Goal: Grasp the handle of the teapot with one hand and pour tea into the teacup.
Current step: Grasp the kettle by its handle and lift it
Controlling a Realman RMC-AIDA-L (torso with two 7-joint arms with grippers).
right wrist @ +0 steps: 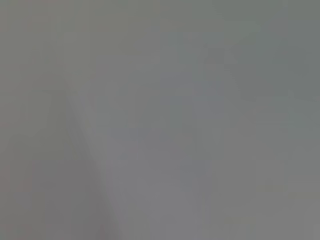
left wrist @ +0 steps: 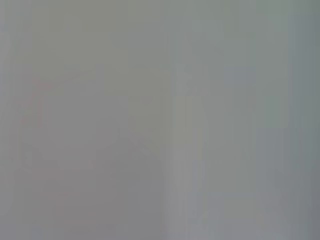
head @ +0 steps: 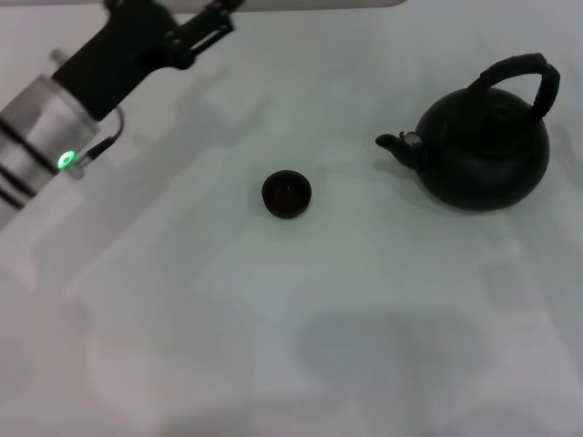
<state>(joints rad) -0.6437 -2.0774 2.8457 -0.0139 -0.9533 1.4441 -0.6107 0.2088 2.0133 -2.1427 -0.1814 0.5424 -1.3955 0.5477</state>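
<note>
1. Large round matte black teapot (head: 485, 150) sits on the white table (head: 273, 346) at the right of the head view, upright, short spout with black tip pointing toward frame centre. Its thick black arched handle (head: 528, 77) rises over the top, tilted toward the upper right corner, nothing holding it.
2. Small round dark handleless teacup (head: 287, 194) stands at centre, well apart from the spout, on the spout's side.
3. Left gripper (head: 214, 18) is at the upper left edge of the head view, on a silver-and-black arm with a green light, far from both pot and cup. Fingers partly cut off by the frame edge; gripper open.
4. Right gripper not in view. Both wrist views show only plain grey, no objects.
5. Risks, as judgement: handle leans off-centre, so a pinch away from its apex could let the pot swing and slop.
6. Cup is small and light; the spout bumping it would knock it over or slide it.
7. Long carry to the cup; tipping early means tea on the table.
</note>
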